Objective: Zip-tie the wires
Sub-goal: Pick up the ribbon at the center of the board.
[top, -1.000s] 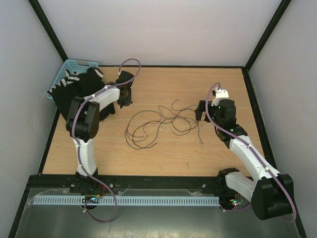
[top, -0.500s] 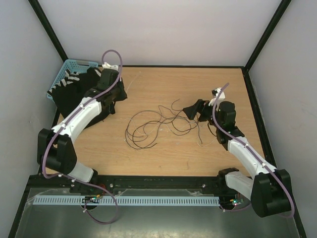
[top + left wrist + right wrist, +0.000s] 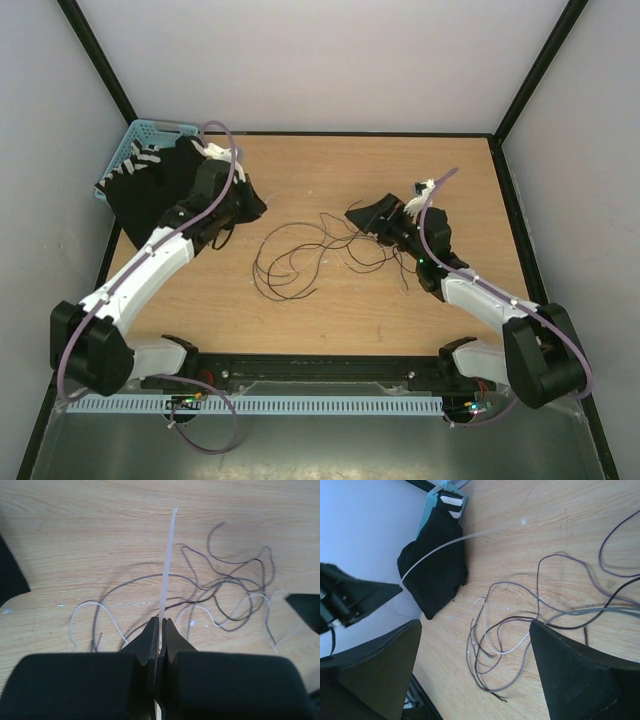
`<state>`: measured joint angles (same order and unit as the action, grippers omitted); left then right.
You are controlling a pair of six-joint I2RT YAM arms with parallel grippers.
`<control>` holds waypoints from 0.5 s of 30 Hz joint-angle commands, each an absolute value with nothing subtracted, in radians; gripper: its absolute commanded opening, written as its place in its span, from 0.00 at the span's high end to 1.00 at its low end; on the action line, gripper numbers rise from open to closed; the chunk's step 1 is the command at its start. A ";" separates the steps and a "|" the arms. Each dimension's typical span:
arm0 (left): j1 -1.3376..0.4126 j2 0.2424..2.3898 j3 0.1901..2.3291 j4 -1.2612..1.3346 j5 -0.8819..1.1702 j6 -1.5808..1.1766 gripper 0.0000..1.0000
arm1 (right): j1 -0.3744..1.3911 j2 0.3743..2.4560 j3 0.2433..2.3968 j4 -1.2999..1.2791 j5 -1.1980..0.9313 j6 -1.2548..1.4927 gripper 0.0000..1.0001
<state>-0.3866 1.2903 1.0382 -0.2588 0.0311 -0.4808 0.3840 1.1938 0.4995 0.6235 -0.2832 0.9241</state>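
The wires (image 3: 305, 255) lie as a loose thin tangle on the middle of the wooden table. My left gripper (image 3: 160, 620) is shut on the zip tie (image 3: 167, 565), a straight white strip that points forward above the wires (image 3: 225, 590). In the top view this gripper (image 3: 250, 206) hangs left of the tangle, beside the black cloth. My right gripper (image 3: 475, 625) is open wide and empty, well above the tangle's right part (image 3: 510, 630); in the top view it (image 3: 360, 213) is at the tangle's right end. The zip tie (image 3: 437, 550) also shows in the right wrist view.
A black cloth with white stripes (image 3: 165, 185) lies at the back left, partly over a blue basket (image 3: 150, 130). It also shows in the right wrist view (image 3: 435, 575). Black frame posts and grey walls ring the table.
My left arm has swung its elbow down to the left while its gripper stayed near the cloth. My right gripper has moved left, over the wires' right end.
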 commanded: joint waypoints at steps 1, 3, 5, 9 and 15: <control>-0.430 1.219 1.004 -0.222 0.058 -0.510 1.00 | 0.438 1.247 0.569 0.696 -0.200 1.070 0.01; -0.449 1.201 0.988 -0.222 0.069 -0.526 1.00 | 0.457 1.279 0.582 0.719 -0.195 1.097 0.01; -0.474 1.185 0.968 -0.220 0.076 -0.542 1.00 | 0.468 1.310 0.589 0.759 -0.197 1.123 0.01; -0.520 1.156 0.936 -0.216 0.078 -0.563 1.00 | 0.473 1.375 0.614 0.828 -0.234 1.166 0.01; -0.571 1.127 0.920 -0.204 0.075 -0.587 1.00 | 0.508 1.441 0.658 0.862 -0.250 1.199 0.01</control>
